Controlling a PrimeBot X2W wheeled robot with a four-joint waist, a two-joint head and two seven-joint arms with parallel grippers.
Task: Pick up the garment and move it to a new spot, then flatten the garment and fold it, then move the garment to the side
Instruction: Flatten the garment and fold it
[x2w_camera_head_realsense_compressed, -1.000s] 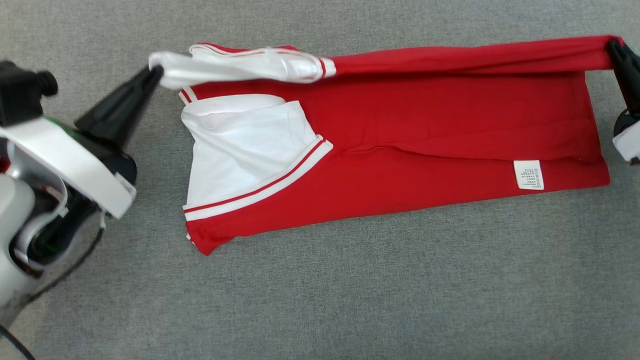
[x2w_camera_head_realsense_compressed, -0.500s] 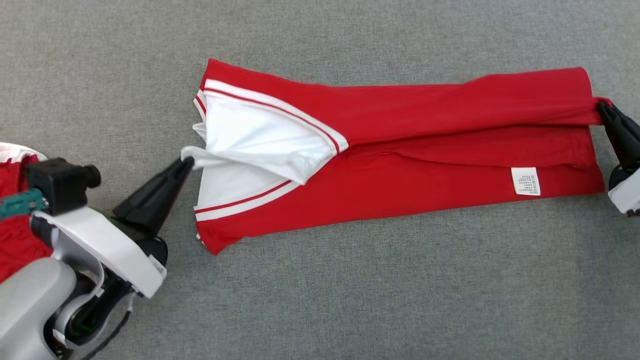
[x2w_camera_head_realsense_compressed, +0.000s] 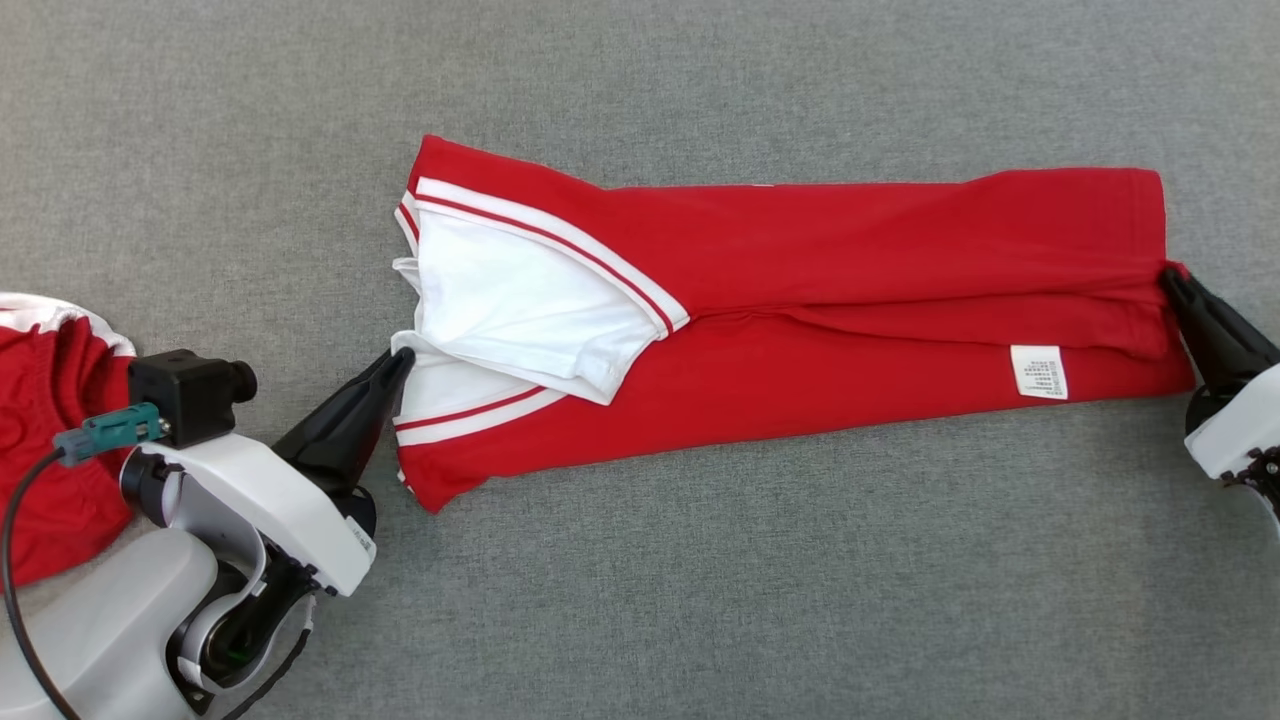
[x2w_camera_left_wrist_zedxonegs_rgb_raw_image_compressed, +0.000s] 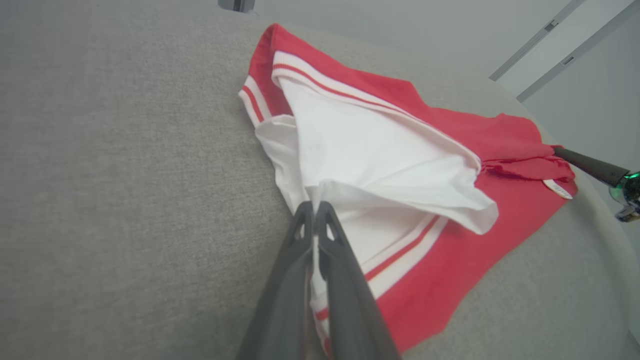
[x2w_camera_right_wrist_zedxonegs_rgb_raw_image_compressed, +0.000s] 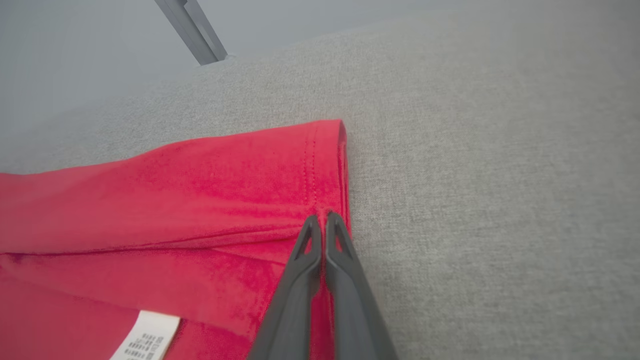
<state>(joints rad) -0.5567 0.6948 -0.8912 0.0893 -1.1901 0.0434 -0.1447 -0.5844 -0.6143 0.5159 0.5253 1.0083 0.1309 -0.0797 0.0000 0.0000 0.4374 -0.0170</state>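
A: Which step is being worked?

B: The fold, it is being judged. Nearest, toward the table's near-left corner, the left gripper is being held clamped on the edge of the white sleeve of the garment. The garment is being laid lengthwise across the table's middle, its label being shown on the near strip. At the right edge, the right gripper is being held clamped on the red hem.

A: What is being called for next?

B: Probably the held layer is being lowered until flat. Then both grips are to be released and the grippers drawn clear sideways, so the fold is not being dragged open.

A: What is being noted as changed?

B: A second ago the pinched edge was being held up over the table's far side. Now it is being carried over toward the near edge, and the upper layer is being settled onto the lower one.
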